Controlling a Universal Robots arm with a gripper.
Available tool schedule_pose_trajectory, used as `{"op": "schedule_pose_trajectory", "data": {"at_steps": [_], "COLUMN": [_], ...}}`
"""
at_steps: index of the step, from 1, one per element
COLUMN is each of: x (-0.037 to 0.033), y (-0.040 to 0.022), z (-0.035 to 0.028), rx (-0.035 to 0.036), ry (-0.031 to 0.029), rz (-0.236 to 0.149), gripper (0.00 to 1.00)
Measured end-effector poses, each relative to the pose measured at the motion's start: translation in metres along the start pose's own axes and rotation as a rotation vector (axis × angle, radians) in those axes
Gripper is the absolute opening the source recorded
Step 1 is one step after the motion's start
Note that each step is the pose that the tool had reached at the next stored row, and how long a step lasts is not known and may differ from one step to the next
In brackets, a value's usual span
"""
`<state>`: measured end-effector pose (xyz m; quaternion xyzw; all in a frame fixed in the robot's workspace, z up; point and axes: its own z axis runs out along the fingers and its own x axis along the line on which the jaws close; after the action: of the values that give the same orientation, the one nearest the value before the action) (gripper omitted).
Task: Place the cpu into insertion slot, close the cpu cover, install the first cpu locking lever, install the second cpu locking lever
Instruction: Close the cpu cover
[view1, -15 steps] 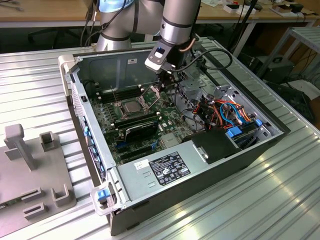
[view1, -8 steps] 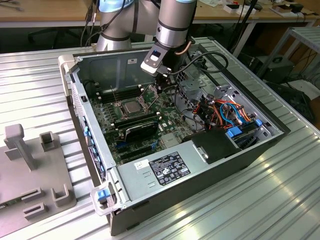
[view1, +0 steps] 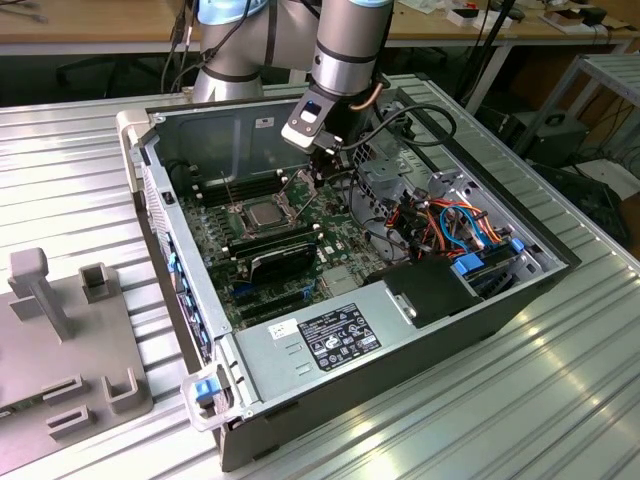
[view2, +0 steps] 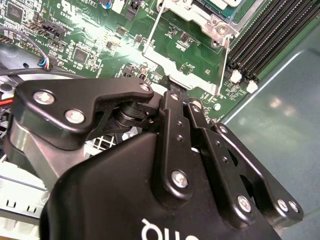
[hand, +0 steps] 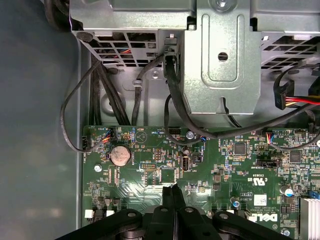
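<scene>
Hand (view2: 172, 92) closed at cpu cover (view2: 195, 82) edge, contact hidden behind fingers (view2: 175, 120)

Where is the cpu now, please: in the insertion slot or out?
In: the cpu lies flat within the insertion slot, in the exterior view.

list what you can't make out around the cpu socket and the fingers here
Second wrist view: the shut fingers end at the cpu cover. Their own tips hide whether they pinch it.
Second wrist view: the insertion slot is cut off by the picture's edge.
Exterior view: the cpu is too small to tell whether it sits flat.
</scene>
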<state>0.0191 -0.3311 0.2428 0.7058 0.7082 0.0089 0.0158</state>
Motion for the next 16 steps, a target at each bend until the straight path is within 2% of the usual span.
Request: {"op": "schedule_pose_trajectory", "data": {"at_steps": [7,9,12,16], "x": [0.0000,0.0000,0.0000,0.0001], "y": [-0.0020,-0.0055,-0.0141,-0.0185], "z": [0.0001,-0.0001,-0.0004,-0.0005], "rx": [-0.0001,-0.0001,0.0000,-0.0001], "ry": [0.0001,0.0001,0.0000,0.0001], "rz": [0.000,0.000,0.000,0.000], "gripper": [0.11,0.11,0.11,0.11]}}
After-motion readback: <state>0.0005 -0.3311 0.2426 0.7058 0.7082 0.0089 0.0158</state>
